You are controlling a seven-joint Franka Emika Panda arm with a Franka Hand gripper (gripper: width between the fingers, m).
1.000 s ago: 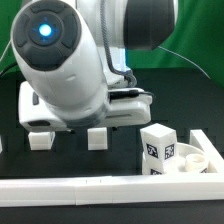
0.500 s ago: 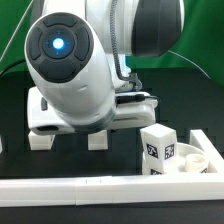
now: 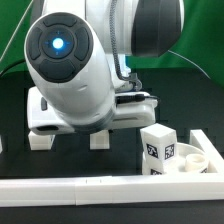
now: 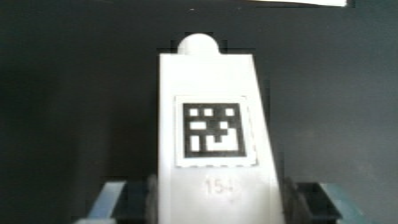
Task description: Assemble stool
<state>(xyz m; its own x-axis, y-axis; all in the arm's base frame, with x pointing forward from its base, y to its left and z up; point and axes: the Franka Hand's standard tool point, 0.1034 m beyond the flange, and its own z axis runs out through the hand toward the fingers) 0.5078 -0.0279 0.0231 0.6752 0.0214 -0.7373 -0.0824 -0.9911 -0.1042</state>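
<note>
My gripper (image 4: 214,203) has just clamped shut on the tagged stool leg (image 4: 210,90) lying on the black bench (image 4: 71,110), so I judge it ready to lift; the seat disc (image 3: 203,160) waits lower right in the exterior view

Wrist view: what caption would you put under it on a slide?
Gripper shut on a white tagged stool leg, seen from the wrist.

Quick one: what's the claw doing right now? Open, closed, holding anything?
Claw: closed on the short blocky white plastic stool leg, the one with the black-and-white square tag.
</note>
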